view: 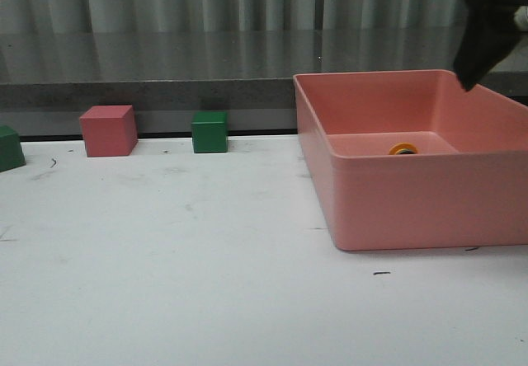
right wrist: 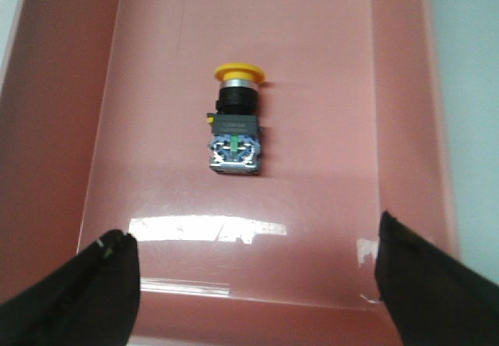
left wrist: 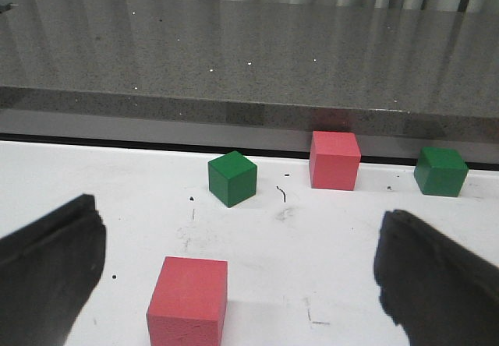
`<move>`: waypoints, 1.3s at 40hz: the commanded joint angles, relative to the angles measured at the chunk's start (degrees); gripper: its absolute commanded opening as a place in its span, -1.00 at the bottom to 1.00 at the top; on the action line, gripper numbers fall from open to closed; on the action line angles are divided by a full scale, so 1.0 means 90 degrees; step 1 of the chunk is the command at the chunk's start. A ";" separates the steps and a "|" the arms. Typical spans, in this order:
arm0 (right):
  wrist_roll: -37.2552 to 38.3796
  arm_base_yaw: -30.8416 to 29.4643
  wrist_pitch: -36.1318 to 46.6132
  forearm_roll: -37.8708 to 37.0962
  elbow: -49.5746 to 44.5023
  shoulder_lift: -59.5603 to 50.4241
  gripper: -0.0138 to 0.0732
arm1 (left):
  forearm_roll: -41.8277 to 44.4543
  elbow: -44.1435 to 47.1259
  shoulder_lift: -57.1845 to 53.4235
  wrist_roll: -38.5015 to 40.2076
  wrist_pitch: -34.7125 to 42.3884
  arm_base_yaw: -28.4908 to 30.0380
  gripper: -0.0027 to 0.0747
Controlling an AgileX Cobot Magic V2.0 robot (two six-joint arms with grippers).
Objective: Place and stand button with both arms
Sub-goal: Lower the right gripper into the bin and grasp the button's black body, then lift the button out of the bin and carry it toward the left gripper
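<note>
The small push button [right wrist: 235, 120], with its yellow-orange mushroom cap, pale collar and black blocky body ending in a bluish clear block, is lying on its side on the smooth floor of the pink plastic rectangular bin [view: 412, 209]. In the right wrist view its long axis is running along the length of the bin, the cap pointing away from the camera and the bluish end facing it. From the front only the rim of the yellow cap [view: 403, 148] is showing above the bin's near wall.

The right gripper [right wrist: 253, 284] is hovering above the bin with its two dark fingers spread wide, holding nothing, and well apart from the button. In the front view the black right arm [view: 491, 20] is hanging over the bin's far right corner.

The left gripper [left wrist: 234, 276] is also standing wide open and empty over the matte white tabletop [view: 165, 283], which is showing scuffs and small dark marks. Between its fingers a pink cube [left wrist: 189, 299] is sitting on the table; farther off are a green cube [left wrist: 231, 178], a second pink cube [left wrist: 334, 160] and another green cube [left wrist: 440, 171], near a speckled grey stone-like ledge [left wrist: 249, 58].
</note>
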State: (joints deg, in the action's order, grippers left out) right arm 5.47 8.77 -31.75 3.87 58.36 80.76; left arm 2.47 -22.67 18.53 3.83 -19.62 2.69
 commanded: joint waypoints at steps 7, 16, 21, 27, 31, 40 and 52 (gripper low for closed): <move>0.0195 0.0216 -0.0659 0.0036 0.1491 0.1242 0.76 | 0.0007 -0.0242 0.0104 0.0000 0.0507 0.0004 0.80; 0.0541 0.0216 -0.1086 0.0030 0.2378 0.2281 0.76 | 0.0007 -0.0242 0.0104 0.0000 0.0507 0.0004 0.80; 0.0541 0.0216 -0.1184 0.0030 0.2782 0.2909 0.76 | 0.0007 -0.0242 0.0104 0.0000 0.0507 0.0004 0.80; 0.0541 0.0202 -0.1250 0.0030 0.3121 0.3397 0.76 | 0.0007 -0.0242 0.0104 0.0000 0.0507 0.0004 0.80; 0.0541 0.0197 -0.1270 0.0030 0.3217 0.3603 0.69 | 0.0007 -0.0242 0.0104 0.0000 0.0507 0.0004 0.80; 0.0541 0.0197 -0.1200 0.0030 0.3217 0.3762 0.16 | 0.0007 -0.0242 0.0104 0.0000 0.0507 0.0004 0.80; 0.0541 0.0197 -0.1356 0.0030 0.3369 0.3651 -0.07 | 0.0007 -0.0242 0.0104 0.0000 0.0507 0.0004 0.80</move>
State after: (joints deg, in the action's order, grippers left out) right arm 10.51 10.72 -44.47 3.91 86.22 117.92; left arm 2.57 -22.67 18.53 3.83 -19.62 2.69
